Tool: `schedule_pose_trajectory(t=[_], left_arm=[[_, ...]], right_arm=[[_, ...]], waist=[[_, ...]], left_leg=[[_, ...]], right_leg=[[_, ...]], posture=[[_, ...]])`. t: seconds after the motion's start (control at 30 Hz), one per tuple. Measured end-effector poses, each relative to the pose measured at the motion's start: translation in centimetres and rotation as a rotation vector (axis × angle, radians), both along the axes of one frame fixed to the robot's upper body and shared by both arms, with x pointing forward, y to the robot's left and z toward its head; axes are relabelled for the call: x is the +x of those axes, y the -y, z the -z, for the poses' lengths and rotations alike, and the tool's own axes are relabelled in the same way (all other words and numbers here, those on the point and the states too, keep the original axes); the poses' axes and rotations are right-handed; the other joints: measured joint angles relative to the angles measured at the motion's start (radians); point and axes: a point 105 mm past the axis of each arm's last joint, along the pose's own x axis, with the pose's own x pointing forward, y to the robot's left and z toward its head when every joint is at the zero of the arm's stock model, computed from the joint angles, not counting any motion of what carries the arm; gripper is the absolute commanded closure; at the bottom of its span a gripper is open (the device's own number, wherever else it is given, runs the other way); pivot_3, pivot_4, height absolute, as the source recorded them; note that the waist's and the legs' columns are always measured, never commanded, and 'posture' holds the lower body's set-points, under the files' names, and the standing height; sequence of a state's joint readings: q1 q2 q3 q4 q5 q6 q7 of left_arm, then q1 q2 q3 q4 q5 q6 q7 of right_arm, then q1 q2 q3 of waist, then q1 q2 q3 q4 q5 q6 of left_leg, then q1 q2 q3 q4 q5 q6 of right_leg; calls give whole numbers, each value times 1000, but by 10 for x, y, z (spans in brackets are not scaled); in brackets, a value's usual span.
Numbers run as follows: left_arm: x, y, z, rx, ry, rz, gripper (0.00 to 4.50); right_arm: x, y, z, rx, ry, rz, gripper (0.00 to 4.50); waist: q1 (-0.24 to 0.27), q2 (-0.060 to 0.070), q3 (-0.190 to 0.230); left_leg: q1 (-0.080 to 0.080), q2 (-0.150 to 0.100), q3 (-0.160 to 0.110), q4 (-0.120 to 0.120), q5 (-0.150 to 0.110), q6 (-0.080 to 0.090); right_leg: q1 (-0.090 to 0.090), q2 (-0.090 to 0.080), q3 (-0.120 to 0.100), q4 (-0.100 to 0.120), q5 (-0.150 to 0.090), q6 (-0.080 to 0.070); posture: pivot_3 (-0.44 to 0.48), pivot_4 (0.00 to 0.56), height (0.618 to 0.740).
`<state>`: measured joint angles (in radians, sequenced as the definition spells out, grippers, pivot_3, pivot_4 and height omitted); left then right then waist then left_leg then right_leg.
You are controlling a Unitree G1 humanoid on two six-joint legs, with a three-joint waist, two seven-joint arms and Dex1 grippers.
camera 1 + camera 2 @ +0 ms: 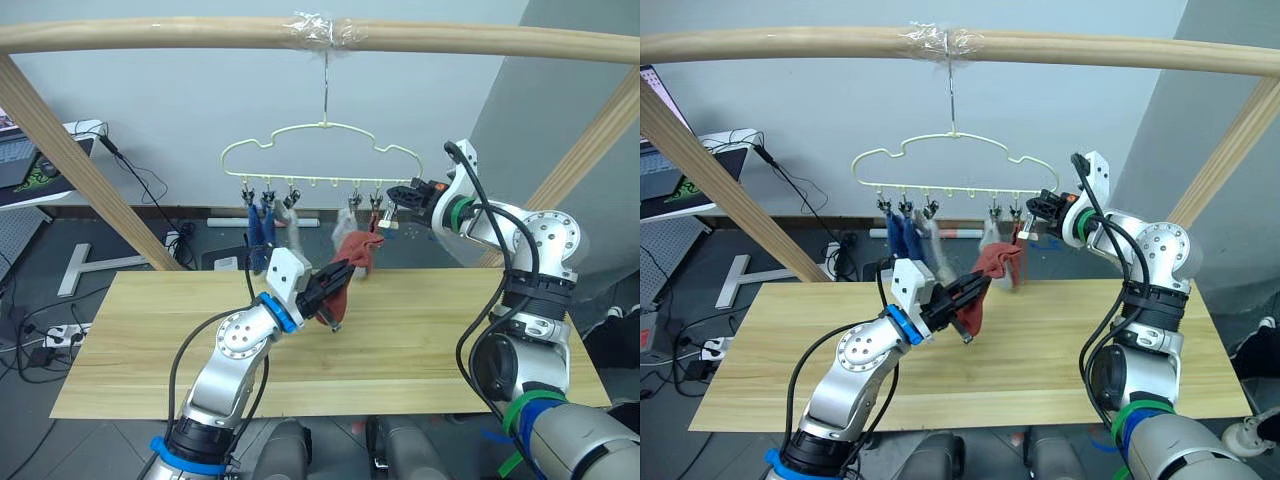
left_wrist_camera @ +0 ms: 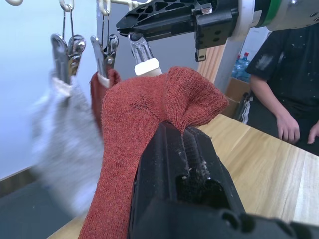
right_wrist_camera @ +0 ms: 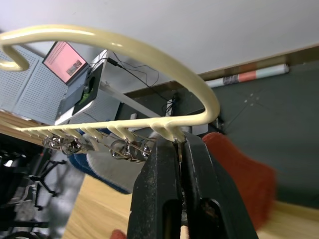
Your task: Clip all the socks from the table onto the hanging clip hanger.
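A: Rust-red sock (image 2: 144, 119): soft, light knit, droops. Left gripper (image 1: 335, 280) pinches it at the folded cuff, lifted just below the last clip (image 2: 144, 57).

B: Right gripper (image 1: 400, 195) squeezes that clip on the clip hanger (image 1: 320, 150). Feed the cuff edge in; the knit may slip.

The rust-red sock (image 2: 149, 114) is showing a coarse, fuzzy matt knit. Beside it on the clip hanger (image 1: 320, 150), a light grey sock (image 2: 65, 144) is looking soft and fleecy. The hanger's wire is gleaming with a smooth pale coating; its clips (image 2: 70, 47) are shining as bare metal. The table (image 1: 450, 340) is showing matt, grained wood.
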<state>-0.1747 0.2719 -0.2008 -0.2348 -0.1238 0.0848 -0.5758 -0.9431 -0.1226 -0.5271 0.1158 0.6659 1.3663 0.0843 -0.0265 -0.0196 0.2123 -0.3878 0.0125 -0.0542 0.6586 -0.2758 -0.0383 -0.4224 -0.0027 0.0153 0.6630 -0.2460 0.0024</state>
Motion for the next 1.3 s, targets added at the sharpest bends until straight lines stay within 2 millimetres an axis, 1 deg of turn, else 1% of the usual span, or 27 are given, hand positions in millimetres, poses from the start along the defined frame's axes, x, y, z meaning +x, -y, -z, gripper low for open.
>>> schedule_pose_trajectory(t=[0.2, 0.33, 0.57, 0.73, 1.3], left_arm=[[4, 7, -9, -11, 39, 14, 4473], [7, 11, -9, -26, 31, 14, 4473], [7, 12, -8, -31, 30, 23, 4473], [6, 11, -5, -31, 18, 24, 4473], [4, 12, -5, -36, 13, 52, 4473]], right_arm=[[-5, -4, 0, 68, -59, -6, 4500], [-7, -6, 0, 102, -84, -4, 4500], [-7, -7, 0, 145, -124, 22, 4500], [-7, -5, -2, 149, -129, 32, 4500], [-6, -2, -5, 165, -135, 45, 4500]], waist=[[-1, 0, 0], [-2, 0, 0], [-4, 0, 0], [-4, 0, 0], [-4, 1, 0]], left_leg=[[-1, 0, 0, 0, 0, 0], [-1, 0, 0, 0, 0, 0], [-1, 0, 0, 0, 0, 0], [-1, 0, 0, 0, 0, 0], [-1, 0, 0, 0, 0, 0]], right_leg=[[0, 0, 0, 0, 0, 0], [-1, 0, 0, 0, 0, 0], [-1, 1, 0, 0, 0, 0], [-1, 2, 0, 0, 0, 0], [-1, 2, 0, 0, 0, 0]], posture=[[-7, 197, 740], [-18, 190, 740], [-18, 190, 740], [-22, 184, 740], [-26, 178, 740]])
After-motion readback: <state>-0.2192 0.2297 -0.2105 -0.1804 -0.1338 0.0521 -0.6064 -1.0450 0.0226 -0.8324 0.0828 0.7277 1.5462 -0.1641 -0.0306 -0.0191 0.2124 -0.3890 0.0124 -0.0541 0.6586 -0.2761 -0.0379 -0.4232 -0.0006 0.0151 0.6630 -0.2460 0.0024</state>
